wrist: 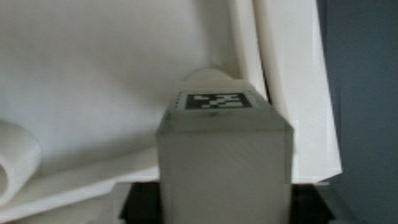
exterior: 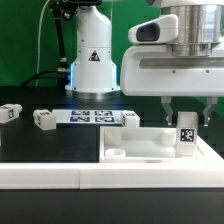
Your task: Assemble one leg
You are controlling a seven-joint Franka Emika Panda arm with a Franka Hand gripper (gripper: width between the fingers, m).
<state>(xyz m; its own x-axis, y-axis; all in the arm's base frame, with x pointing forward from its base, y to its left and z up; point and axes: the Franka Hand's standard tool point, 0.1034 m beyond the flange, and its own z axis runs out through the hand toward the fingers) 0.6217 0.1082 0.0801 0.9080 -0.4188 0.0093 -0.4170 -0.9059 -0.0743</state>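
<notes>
My gripper is shut on a white leg with a black-and-white tag, held upright over the right part of the large white square panel. In the wrist view the leg fills the middle between the two dark fingers, its tagged tip pointing at the panel's raised rim. Whether the leg's tip touches the panel I cannot tell. Other legs lie on the black table: one at the exterior view's left, one at the far left edge, and one behind the panel.
The marker board lies flat behind the panel. The white robot base stands at the back. A white ledge runs along the front of the table. A round hole's edge in the panel shows in the wrist view.
</notes>
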